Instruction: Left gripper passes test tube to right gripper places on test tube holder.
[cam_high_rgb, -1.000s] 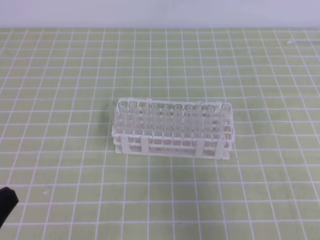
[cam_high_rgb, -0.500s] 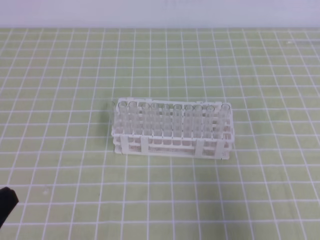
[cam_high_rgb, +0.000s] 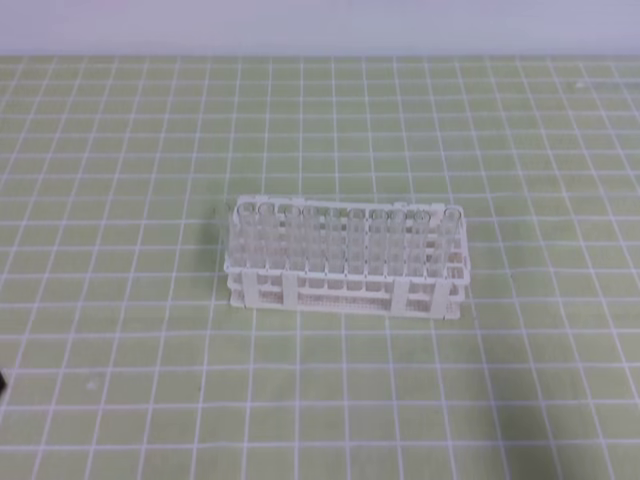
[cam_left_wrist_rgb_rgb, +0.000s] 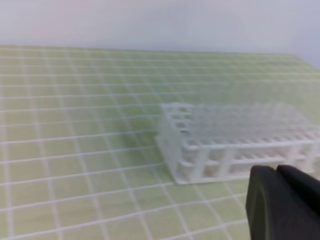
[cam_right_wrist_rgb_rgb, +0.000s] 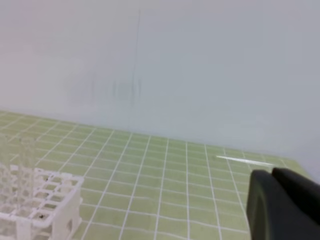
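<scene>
The white test tube holder (cam_high_rgb: 345, 285) stands mid-table on the green grid mat. Several clear test tubes (cam_high_rgb: 330, 238) stand upright in its near row. In the left wrist view my left gripper (cam_left_wrist_rgb_rgb: 276, 173) sits low at the right, shut and holding nothing, with the holder (cam_left_wrist_rgb_rgb: 200, 155) just beyond it. The right wrist view shows my right gripper (cam_right_wrist_rgb_rgb: 271, 176) shut and holding nothing, well to the right of the holder's end (cam_right_wrist_rgb_rgb: 45, 205). From above, only a dark sliver of the left arm (cam_high_rgb: 2, 383) shows at the left edge. The right arm is out of that view.
The green mat with white grid lines (cam_high_rgb: 500, 400) runs on all sides of the holder. A pale wall (cam_right_wrist_rgb_rgb: 150, 60) rises behind the table's far edge.
In the exterior high view the dark tip of the left arm at the lower left edge has drawn back almost out of the frame. The holder and tubes have not moved.
</scene>
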